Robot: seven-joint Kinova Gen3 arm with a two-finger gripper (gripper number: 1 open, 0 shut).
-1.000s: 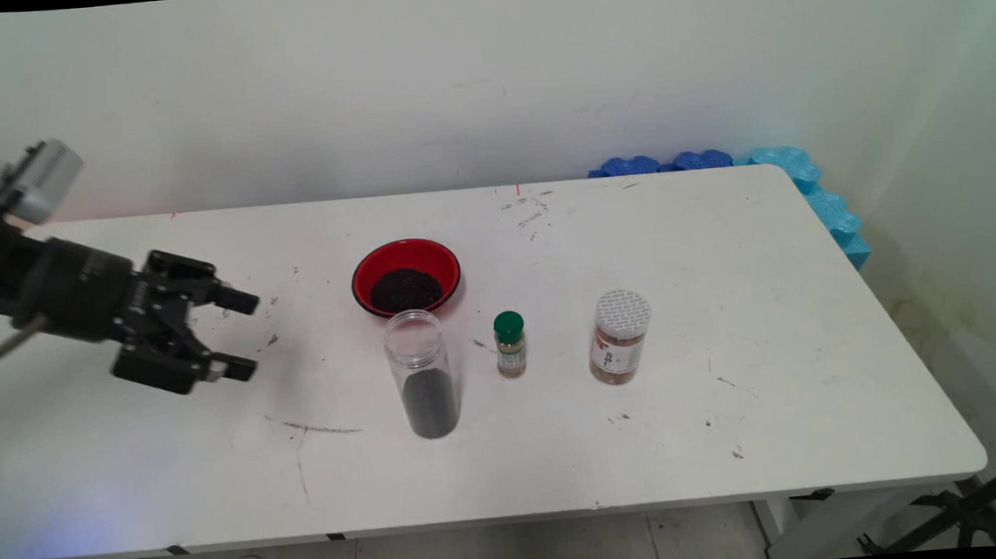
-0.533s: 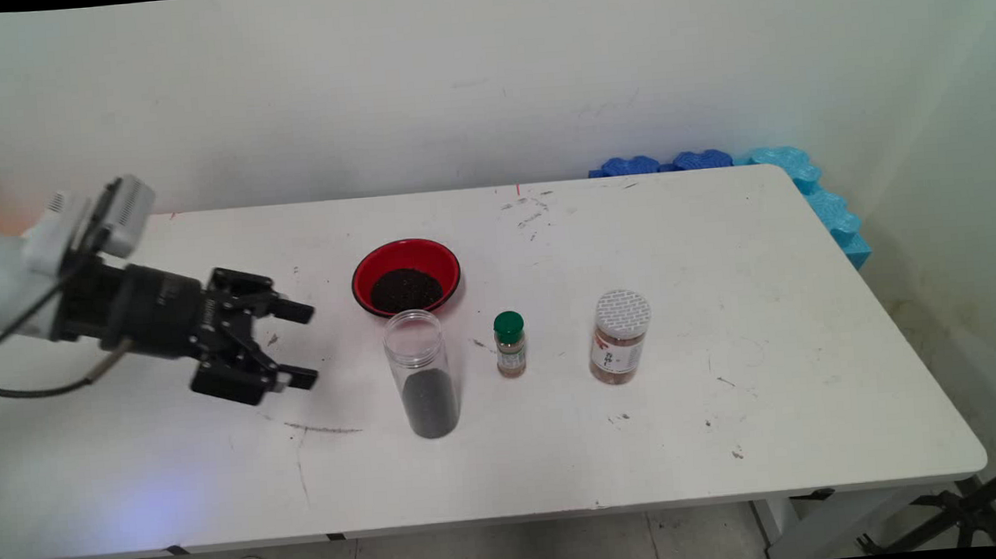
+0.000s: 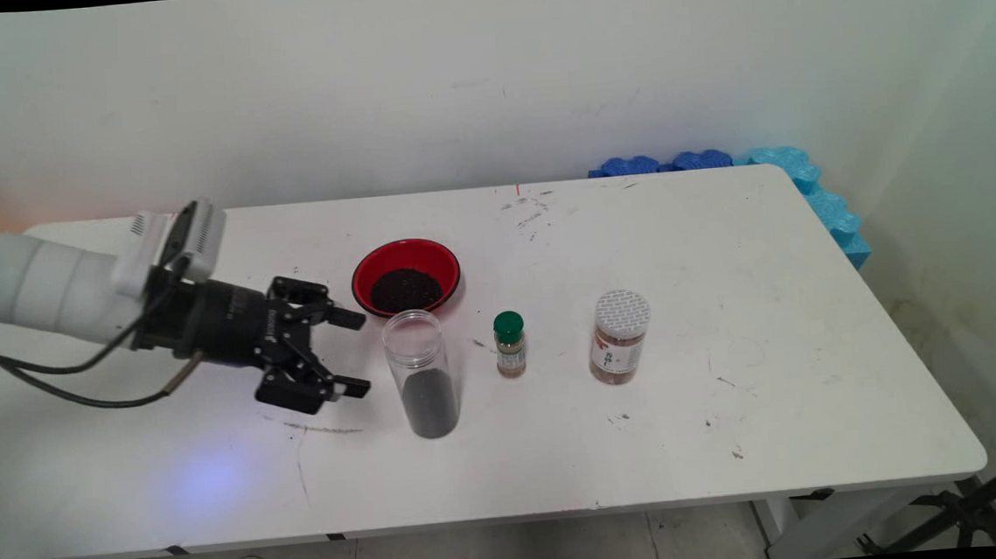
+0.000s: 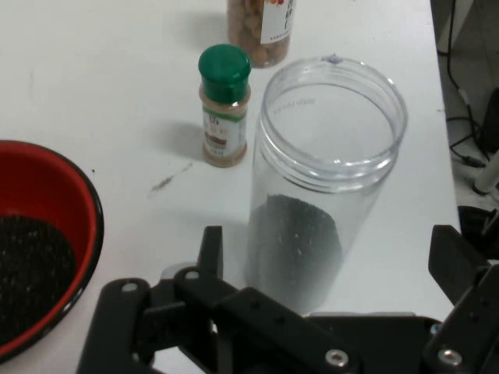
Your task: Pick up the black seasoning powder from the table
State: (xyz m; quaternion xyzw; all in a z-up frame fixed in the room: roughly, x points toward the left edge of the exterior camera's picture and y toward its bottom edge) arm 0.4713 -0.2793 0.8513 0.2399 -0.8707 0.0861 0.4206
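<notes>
**A:** Your gripper (image 3: 359, 351) slants downward, jaws spread wide and empty, just left of the clear jar (image 3: 421, 374) and not touching.

**B:** Why so wide?

**A:** Likely to straddle it. The red bowl (image 3: 406, 274) sits just behind the jar, the green-capped bottle (image 3: 509, 343) to its right.

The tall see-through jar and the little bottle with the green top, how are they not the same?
The tall clear jar has no lid, while the little green-capped bottle is capped. The jar stands much taller and wider than the bottle. The jar holds dark grains at its bottom; the bottle holds a tan powder and wears a label. Both stand upright on the white table.
</notes>
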